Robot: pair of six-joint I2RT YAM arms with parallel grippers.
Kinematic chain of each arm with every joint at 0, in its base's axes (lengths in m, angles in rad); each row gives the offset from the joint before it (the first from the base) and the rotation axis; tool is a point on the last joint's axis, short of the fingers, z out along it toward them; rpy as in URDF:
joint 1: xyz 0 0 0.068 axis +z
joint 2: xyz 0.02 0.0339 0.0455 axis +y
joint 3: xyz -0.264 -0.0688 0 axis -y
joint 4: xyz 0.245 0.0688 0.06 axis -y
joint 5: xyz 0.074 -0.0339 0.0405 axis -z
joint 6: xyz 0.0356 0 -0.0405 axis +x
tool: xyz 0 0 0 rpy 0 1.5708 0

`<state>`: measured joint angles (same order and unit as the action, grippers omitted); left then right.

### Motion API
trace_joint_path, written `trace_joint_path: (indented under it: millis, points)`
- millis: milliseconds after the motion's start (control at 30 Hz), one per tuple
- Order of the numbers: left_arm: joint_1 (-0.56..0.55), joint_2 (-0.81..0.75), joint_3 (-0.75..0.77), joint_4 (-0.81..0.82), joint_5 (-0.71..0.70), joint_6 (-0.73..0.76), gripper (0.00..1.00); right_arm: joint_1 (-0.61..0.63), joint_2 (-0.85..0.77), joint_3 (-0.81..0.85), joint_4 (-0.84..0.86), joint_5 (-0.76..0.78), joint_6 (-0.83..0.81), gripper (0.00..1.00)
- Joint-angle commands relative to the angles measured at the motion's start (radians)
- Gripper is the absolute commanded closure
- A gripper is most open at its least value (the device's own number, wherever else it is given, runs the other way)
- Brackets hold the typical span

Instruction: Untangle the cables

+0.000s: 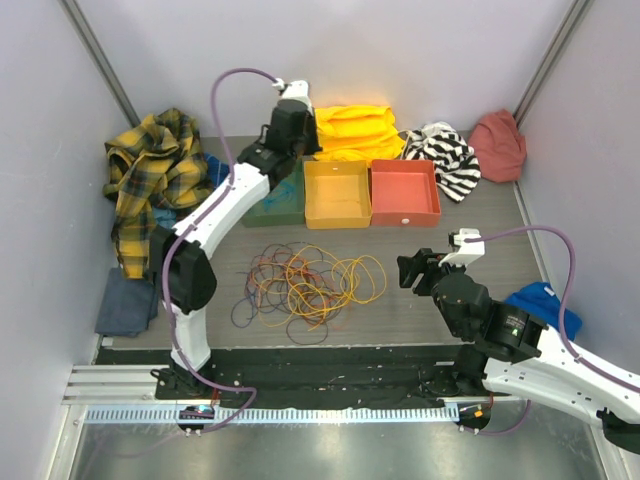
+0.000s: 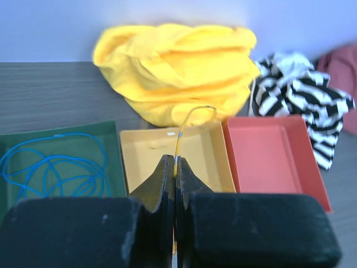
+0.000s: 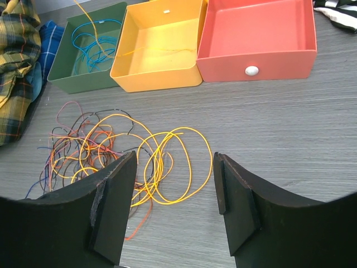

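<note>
left end effector (image 2: pixel 174 162): clamped tight on one thin yellow cable (image 2: pixel 187 120), which curls up out of the pinch, above the yellow tray (image 2: pixel 129 162)
right end effector (image 3: pixel 174 158): part open, nothing in it, hanging over the bench (image 3: pixel 279 123) right by the pile
cables (image 1: pixel 305 283): messy heap of yellow-orange, red, blue-purple and dark loops lying on the bench, in front of the trays
green tray (image 2: pixel 61 129): has a blue cable (image 2: pixel 50 167) looped inside
red tray (image 2: pixel 268 156): just right of the yellow one, touching it
behind the trays: yellow cloth (image 2: pixel 178 67), striped cloth (image 2: pixel 301 95)
</note>
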<state>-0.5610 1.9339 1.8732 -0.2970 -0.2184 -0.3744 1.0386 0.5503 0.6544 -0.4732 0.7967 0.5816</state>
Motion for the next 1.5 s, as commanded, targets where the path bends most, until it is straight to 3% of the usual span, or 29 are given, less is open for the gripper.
trace_joint_path:
  millis: [0, 200, 567, 967, 1200, 1467]
  points:
    - [0.004, -0.042, -0.014, 0.009, -0.070, -0.098, 1.00, 0.000, -0.007, 0.034, 0.021, 0.006, 0.035, 0.36]
    - [0.004, -0.032, -0.023, -0.031, -0.055, -0.116, 1.00, 0.000, -0.024, 0.031, 0.013, 0.009, 0.040, 0.35]
    - [0.003, -0.055, -0.175, 0.018, -0.002, -0.169, 1.00, 0.000, -0.041, 0.011, -0.001, 0.013, 0.058, 0.35]
    - [0.003, -0.001, -0.137, 0.018, 0.020, -0.230, 1.00, 0.000, -0.036, 0.001, 0.008, 0.010, 0.066, 0.36]
    - [0.000, 0.062, -0.059, 0.033, 0.036, -0.380, 1.00, 0.001, -0.032, 0.001, 0.007, 0.012, 0.063, 0.36]
    - [-0.011, 0.033, -0.095, 0.145, 0.050, -0.629, 1.00, 0.000, -0.046, -0.009, 0.007, 0.018, 0.053, 0.36]
